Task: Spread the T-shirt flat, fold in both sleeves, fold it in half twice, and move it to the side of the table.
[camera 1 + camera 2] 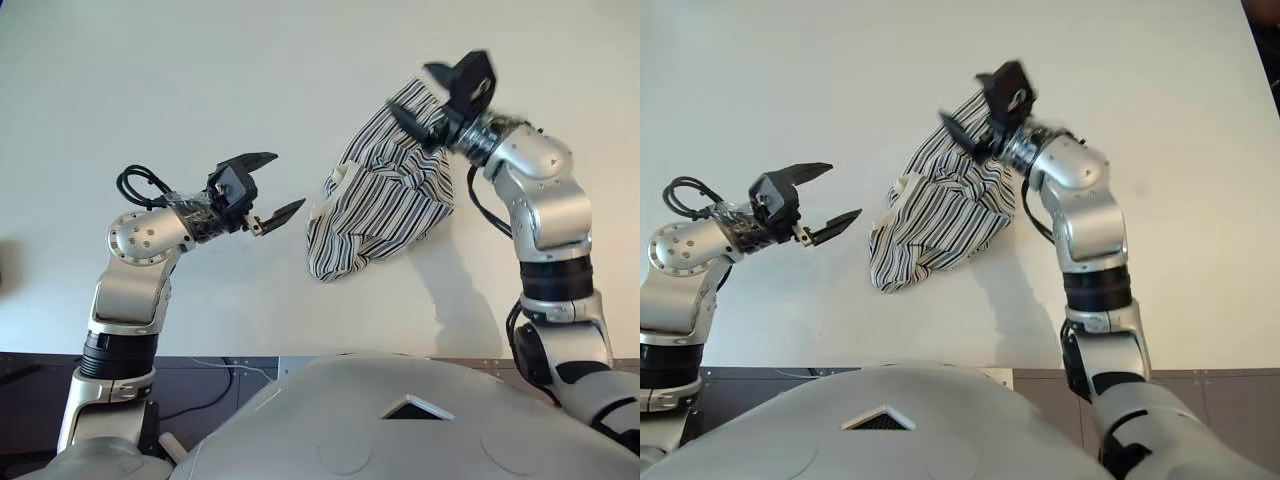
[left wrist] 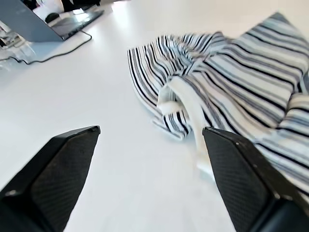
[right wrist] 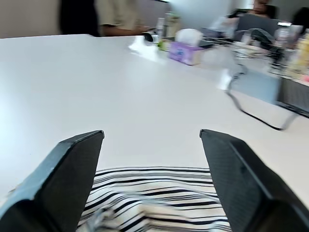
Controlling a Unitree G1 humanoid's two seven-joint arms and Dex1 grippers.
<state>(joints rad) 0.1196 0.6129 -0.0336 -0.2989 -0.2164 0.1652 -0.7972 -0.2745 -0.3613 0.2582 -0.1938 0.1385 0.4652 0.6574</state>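
Left gripper (image 1: 288,180): hovering above the white worktop (image 1: 150,80), pointing toward 3 o'clock. Its fingers are standing wide apart and gripping nothing.

Striped T-shirt (image 1: 385,200): lying crumpled in a bunched heap near the middle of the worktop, at 3 o'clock from the left gripper and apart from it. A white trim piece is showing at its 9 o'clock edge.

Right gripper (image 1: 410,88): moving through the air well above the heap's 1 o'clock corner. Its fingers are spreading wide above the cloth's far edge, not clamping it.

A broad white table (image 1: 150,80) carries a laptop (image 2: 34,21), a black cable (image 3: 253,115) and a purple tissue box (image 3: 186,52).
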